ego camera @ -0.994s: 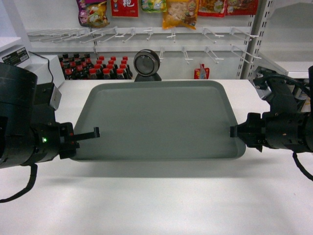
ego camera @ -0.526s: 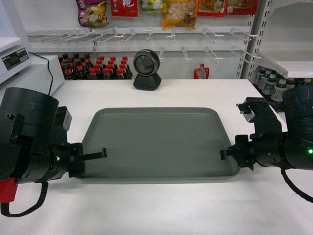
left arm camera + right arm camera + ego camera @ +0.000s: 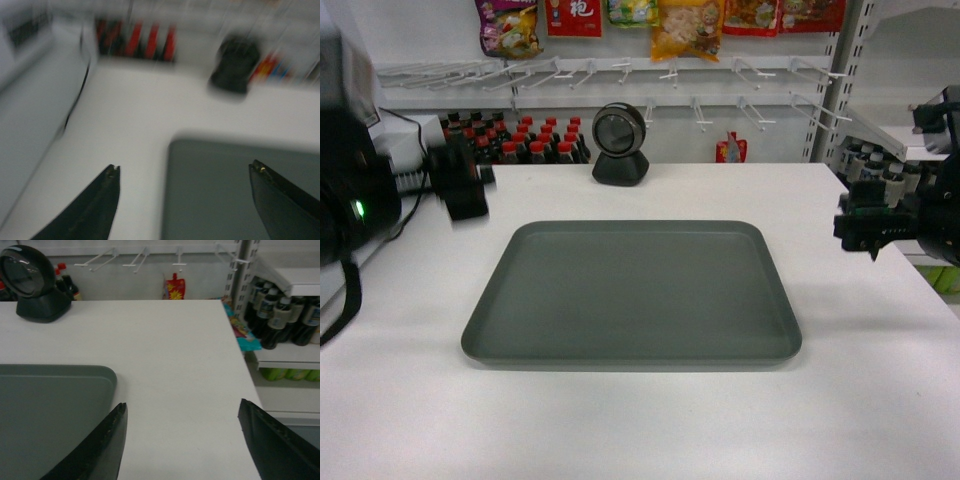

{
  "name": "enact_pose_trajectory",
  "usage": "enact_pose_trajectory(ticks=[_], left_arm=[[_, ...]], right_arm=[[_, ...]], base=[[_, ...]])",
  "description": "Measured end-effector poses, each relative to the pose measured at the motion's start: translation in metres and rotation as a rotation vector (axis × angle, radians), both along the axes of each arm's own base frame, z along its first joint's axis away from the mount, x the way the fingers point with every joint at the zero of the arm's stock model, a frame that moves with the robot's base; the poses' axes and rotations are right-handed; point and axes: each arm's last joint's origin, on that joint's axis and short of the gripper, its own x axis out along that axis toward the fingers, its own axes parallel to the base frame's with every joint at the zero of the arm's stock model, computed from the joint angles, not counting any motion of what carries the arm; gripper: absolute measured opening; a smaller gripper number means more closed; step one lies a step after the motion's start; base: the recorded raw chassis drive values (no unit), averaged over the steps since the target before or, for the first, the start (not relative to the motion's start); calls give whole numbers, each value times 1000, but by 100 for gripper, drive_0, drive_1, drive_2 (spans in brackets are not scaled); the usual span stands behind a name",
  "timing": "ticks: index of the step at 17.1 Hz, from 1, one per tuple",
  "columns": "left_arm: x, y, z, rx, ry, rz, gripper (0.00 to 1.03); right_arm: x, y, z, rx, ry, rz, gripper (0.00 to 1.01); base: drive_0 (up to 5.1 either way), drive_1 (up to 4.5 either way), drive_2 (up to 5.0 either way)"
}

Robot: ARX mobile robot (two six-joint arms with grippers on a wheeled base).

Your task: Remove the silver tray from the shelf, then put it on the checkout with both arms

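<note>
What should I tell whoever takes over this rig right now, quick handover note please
Left gripper: open, empty, raised off the tray's left side.
Right gripper: open, empty, raised off its right side.
Tray: flat on the checkout, in front of the scanner, touched by neither arm.
Done: tray placed and released.
Left: nothing on the tray; just park the arms.

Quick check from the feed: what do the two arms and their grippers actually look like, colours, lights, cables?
Both arms are black with bulky housings. The left arm shows a small green light and a black cable looping below it. The right arm is blocky. Both wrist views show the left gripper and right gripper with narrow, tapering, plain black fingers.
</note>
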Motion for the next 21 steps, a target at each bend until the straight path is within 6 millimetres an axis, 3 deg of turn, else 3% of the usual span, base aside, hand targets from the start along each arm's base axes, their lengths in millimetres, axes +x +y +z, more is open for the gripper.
enact_pose_trajectory(ticks=[1, 2, 3, 5, 6, 7, 9, 11, 13, 21], left_arm=[[-13, 6, 3, 39, -128, -74, 64], [-37, 15, -16, 75, -87, -87, 53], [-57, 22, -25, 94, -61, -82, 42], [-76, 29, 4, 104, -185, -75, 20], [-88, 31, 12, 104, -223, -87, 8], [-100, 34, 8, 105, -193, -87, 1], [-119, 39, 5, 107, -160, -81, 1], [-132, 47, 15, 104, -163, -103, 1], [-162, 52, 20, 106, -174, -83, 1], [-184, 52, 22, 106, -185, -82, 1]], right_arm=[[-28, -3, -9, -19, -50, -61, 61], [-53, -7, -16, -28, -34, -69, 50], [-69, -12, -8, -30, -51, -83, 39], [-94, -14, 23, -22, -146, -81, 17], [-107, -16, 27, -22, -146, -77, 6], [-125, -20, 23, -27, -109, -75, 2], [-145, -32, 31, -23, -130, -97, 2], [-163, -30, 46, -19, -206, -85, 2], [-197, -30, 55, -17, -227, -84, 2], [-222, -30, 73, -16, -253, -84, 2]], base=[[0, 0, 0], [0, 0, 0], [0, 0, 0], [0, 0, 0], [0, 0, 0], [0, 0, 0], [0, 0, 0], [0, 0, 0], [0, 0, 0], [0, 0, 0]])
